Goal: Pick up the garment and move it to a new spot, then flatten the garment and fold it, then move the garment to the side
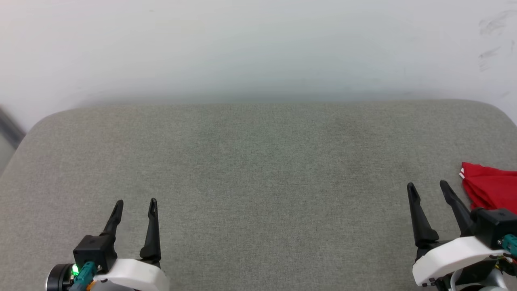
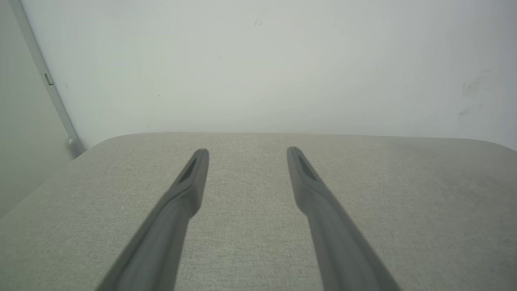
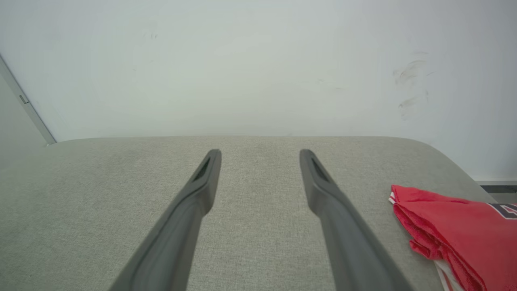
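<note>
From my station I see a grey-green fabric-covered padded surface [image 1: 258,161] with rounded far corners, set against a plain pale wall [image 1: 258,48]. The bright red sports jersey of soft fabric [image 1: 490,188] lies bunched in loose folds at the right edge of the padded surface, about midway between its far and near sides, and the head view cuts it off at the frame. Through the right wrist camera I can make out a bit of red-and-white striped trim at the jersey's corner nearest the middle of the surface. Part of a dark, white-outlined number [image 3: 505,210] shows where the cloth runs out of frame.

My right gripper [image 1: 427,184] sits near the front of the surface, close to its right edge, just beside the jersey. Its two long dark fingers [image 3: 343,218] are spread wide apart with nothing between them. A strip of bare upholstery shows between the nearer finger and the red cloth, so the fingers are not touching it. In the head view the jersey's near part runs behind the gripper's black housing, and I cannot tell whether they meet there.

My left gripper [image 1: 136,202] is near the front left of the surface, well apart from the jersey. Its fingers [image 2: 177,202] are likewise spread with only bare fabric between them.

Dark scuff marks [image 3: 412,85] smudge the wall above the far right corner. A thin metal strip [image 2: 52,93] runs up the wall beyond the far left corner.
</note>
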Tool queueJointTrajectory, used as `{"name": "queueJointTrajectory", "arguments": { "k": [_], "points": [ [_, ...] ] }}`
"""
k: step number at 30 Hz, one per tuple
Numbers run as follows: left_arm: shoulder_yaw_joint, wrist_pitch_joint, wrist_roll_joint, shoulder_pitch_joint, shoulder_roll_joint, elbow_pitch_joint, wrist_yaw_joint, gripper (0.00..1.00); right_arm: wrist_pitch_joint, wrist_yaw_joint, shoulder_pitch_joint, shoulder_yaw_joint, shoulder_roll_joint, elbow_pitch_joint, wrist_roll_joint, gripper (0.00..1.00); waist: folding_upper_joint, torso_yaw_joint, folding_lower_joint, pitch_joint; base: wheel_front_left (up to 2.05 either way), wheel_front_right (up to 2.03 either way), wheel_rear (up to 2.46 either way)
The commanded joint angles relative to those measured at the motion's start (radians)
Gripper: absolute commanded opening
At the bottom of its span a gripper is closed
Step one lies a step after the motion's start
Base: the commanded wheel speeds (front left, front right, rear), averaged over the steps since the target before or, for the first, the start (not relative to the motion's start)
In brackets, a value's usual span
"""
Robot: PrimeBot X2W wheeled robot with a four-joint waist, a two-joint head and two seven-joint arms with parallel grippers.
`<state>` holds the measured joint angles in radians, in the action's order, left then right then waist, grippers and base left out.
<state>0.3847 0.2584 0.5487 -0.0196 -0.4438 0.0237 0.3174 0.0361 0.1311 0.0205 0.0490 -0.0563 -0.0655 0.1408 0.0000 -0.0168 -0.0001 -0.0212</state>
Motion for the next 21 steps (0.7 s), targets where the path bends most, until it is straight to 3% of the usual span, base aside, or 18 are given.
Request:
{"name": "queueJointTrajectory", "arguments": {
  "k": [1, 21],
  "points": [
    [0.004, 0.003, -0.005, 0.018, 0.001, 0.002, 0.003, 1.00, 0.002, -0.001, 0.019, -0.002, 0.006, -0.010, 0.000, 1.00, 0.0000, -0.002, 0.0001, -0.004, 0.00, 0.00, 0.00],
    [0.004, 0.006, 0.003, 0.015, 0.010, -0.009, -0.006, 1.00, 0.003, -0.001, 0.021, -0.007, 0.008, -0.023, 0.012, 1.00, 0.0000, -0.003, 0.0001, 0.001, 0.00, 0.00, 0.00]
  ]
}}
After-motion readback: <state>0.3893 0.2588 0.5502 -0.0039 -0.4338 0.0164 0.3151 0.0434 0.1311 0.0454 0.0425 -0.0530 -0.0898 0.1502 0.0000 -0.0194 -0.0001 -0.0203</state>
